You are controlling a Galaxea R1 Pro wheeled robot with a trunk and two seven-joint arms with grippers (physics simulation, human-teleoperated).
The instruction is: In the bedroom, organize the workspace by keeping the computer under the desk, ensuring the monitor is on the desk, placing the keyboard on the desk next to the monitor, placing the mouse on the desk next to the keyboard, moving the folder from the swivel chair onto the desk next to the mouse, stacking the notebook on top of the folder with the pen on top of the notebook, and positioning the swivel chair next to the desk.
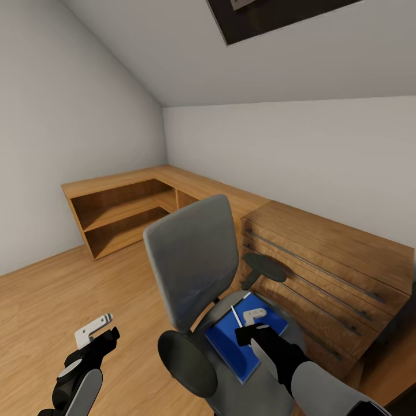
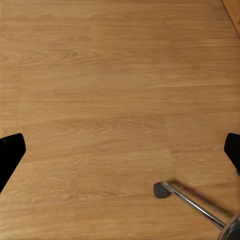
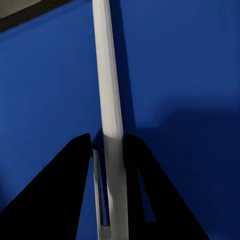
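The swivel chair point(image 1: 193, 266) stands close in front of me, grey backrest upright, dark armrests either side. On its seat lies the bright blue folder point(image 1: 231, 344), and the thin white pen point(image 1: 236, 316) is held over it in my right gripper. My right gripper point(image 1: 249, 332) reaches down over the folder. In the right wrist view its dark fingers point(image 3: 75, 190) are closed against the pen point(image 3: 110, 100), with the folder point(image 3: 180, 75) behind. My left gripper point(image 1: 98, 335) hangs open over the floor left of the chair. Its fingertips point(image 2: 10, 155) stand far apart in the left wrist view.
A light wooden drawer chest point(image 1: 335, 277) stands right behind the chair against the wall. A low wooden shelf unit point(image 1: 127, 208) runs into the far corner. Bare wooden floor point(image 1: 52, 300) spreads to the left. A chair base leg point(image 2: 192, 202) with its caster lies below my left gripper.
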